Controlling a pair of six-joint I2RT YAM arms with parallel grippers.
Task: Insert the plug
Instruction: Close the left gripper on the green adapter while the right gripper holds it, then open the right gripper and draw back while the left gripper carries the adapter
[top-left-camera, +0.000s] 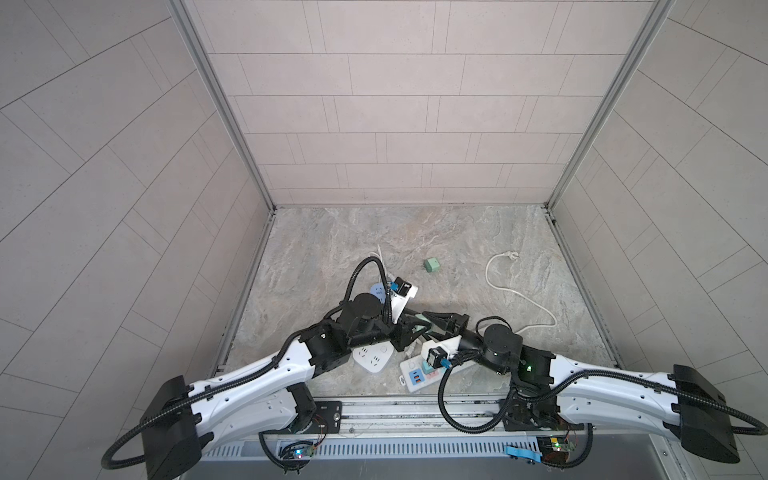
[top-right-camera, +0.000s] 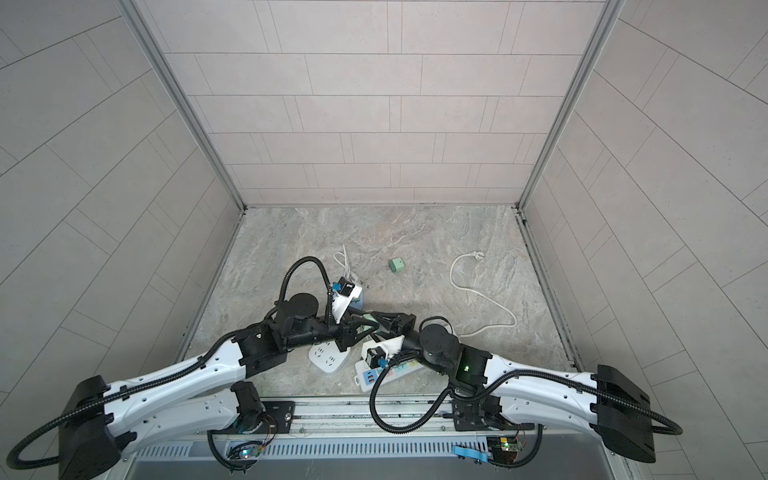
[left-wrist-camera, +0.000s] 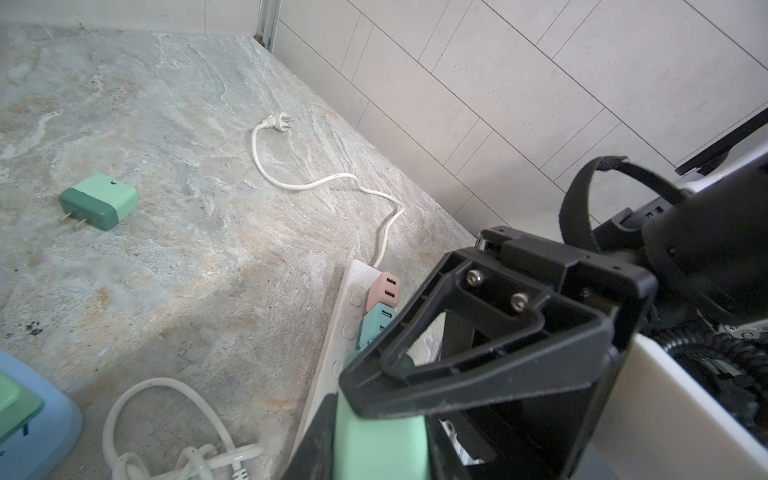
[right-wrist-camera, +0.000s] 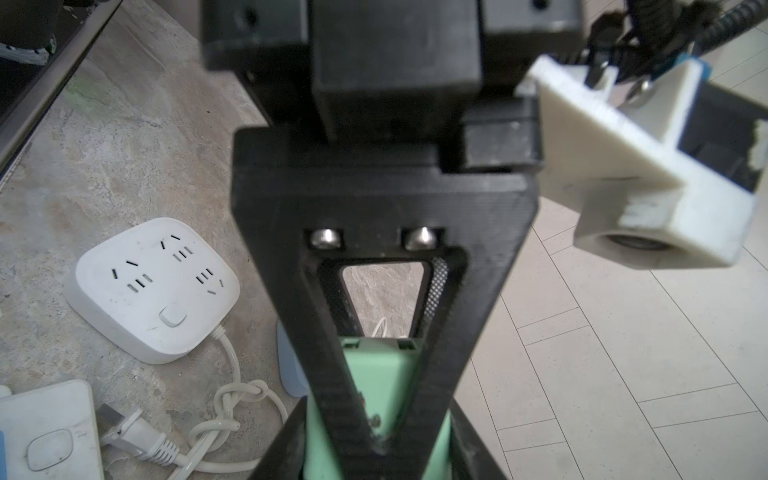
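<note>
Marbled tabletop (top-left-camera: 374, 237), mint-green plug (left-wrist-camera: 382, 440) above it, tight between the fingers of left gripper (right-wrist-camera: 376, 436) and right gripper (left-wrist-camera: 361, 386)

The plug (right-wrist-camera: 376, 374) is coloured mint green, the counter (top-left-camera: 415, 241) is veined in grey, and the socket block (right-wrist-camera: 124, 316) is white.

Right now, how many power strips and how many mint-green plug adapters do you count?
Power strips: 3 (white square strip, long white strip, blue strip)
Mint-green adapters: 3 (loose adapter, gripped adapter, adapter on blue strip)
Total: 6
</note>
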